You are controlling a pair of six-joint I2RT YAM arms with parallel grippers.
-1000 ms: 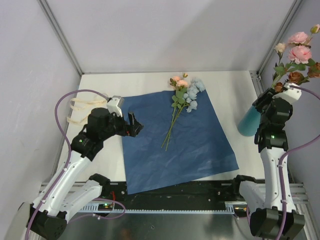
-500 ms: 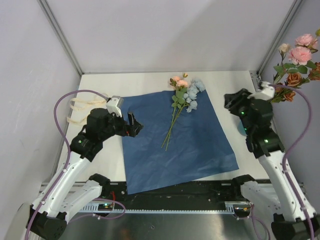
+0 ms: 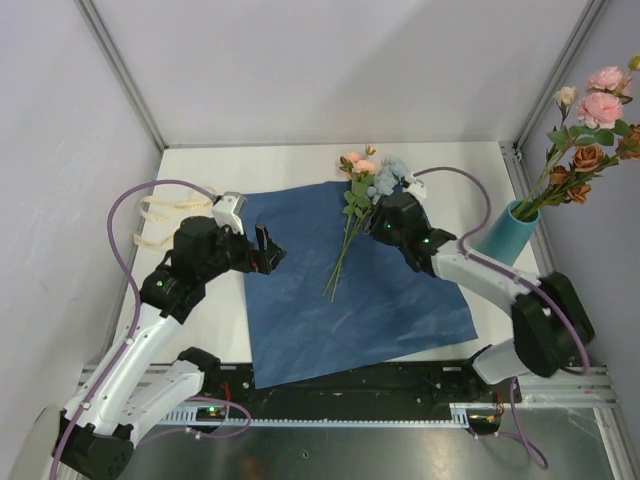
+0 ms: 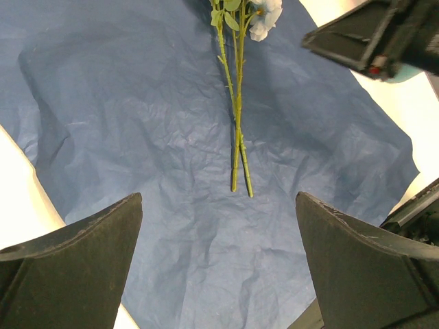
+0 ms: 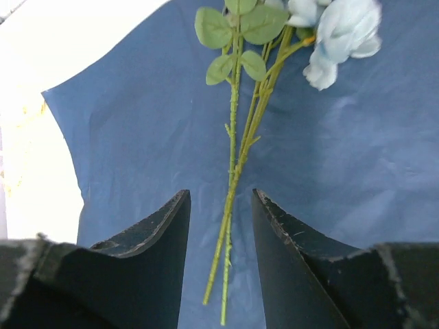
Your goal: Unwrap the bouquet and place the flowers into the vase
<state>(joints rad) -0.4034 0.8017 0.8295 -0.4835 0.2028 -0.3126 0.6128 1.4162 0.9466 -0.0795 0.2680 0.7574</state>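
Step in hand: wrapping is off; this looks like the pick-up of the loose flowers [image 3: 347,240].
Paper: the blue sheet [image 3: 350,300] lies flat on the table.
Loose flowers: pink and pale-blue blooms lie on the sheet, stems toward the arms.
Vase: the teal vase [image 3: 503,240] stands at the right, well apart, with several pink and orange blooms [image 3: 590,110] in it.
Right gripper [image 5: 221,199]: hangs over the stems, fingers partly apart, holding nothing.
Left gripper [image 3: 266,250]: hovers over the sheet's left side, fingers wide apart, holding nothing.
Ribbon: cream ribbon [image 3: 160,215] lies left of the sheet.
Next move: probably lower the right gripper, pinch both thin stems together, then carry them to the vase.
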